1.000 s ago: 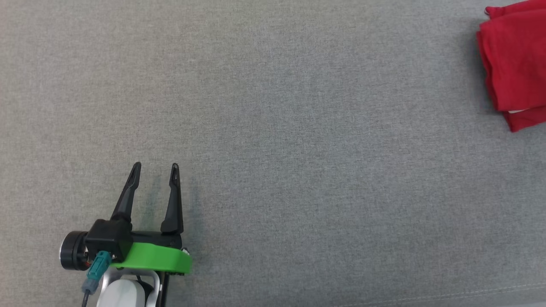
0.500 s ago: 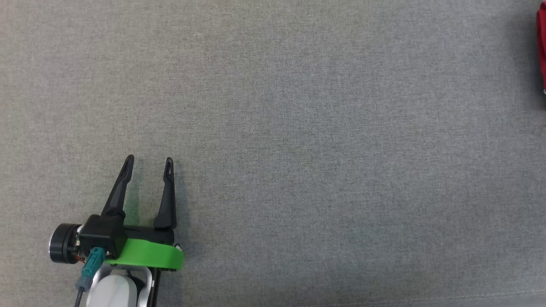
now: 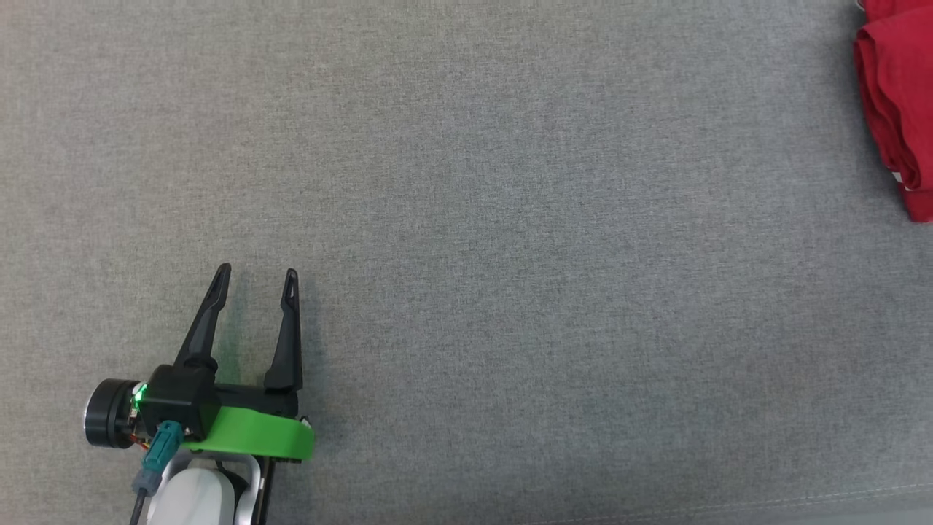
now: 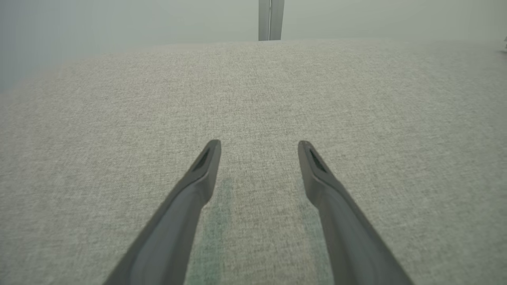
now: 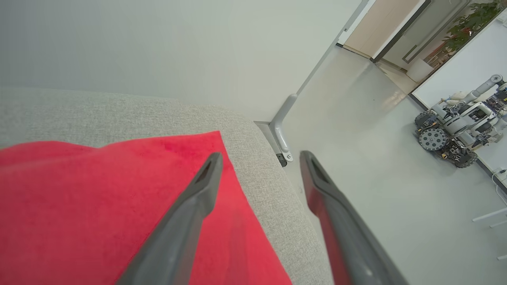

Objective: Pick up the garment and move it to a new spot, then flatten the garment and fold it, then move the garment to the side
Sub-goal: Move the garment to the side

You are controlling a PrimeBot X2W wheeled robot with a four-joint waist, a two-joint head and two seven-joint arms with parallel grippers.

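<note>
**Garment at the right edge of the surface; both grippers open and empty**

The red garment (image 3: 900, 95) lies in layered folds on the grey fabric surface (image 3: 510, 255), at the upper right of the head view and partly cut off by the picture's border. In the right wrist view the garment (image 5: 99, 206) reaches close to the surface's rounded edge, beyond which the pale floor (image 5: 376, 178) drops away.

The left gripper (image 3: 256, 271) sits at the lower left of the head view, well apart from the garment. Its fingers are spread with only bare fabric between them, as the left wrist view confirms (image 4: 259, 143).

The right gripper (image 5: 261, 155) is above the garment's outer corner. Its fingers are wide apart: one over the red cloth, the other out past the surface's edge. No cloth is pinched between them.

A metal bracket (image 5: 282, 126) stands at the foot of the wall, and another wheeled robot (image 5: 447, 134) is across the room.
</note>
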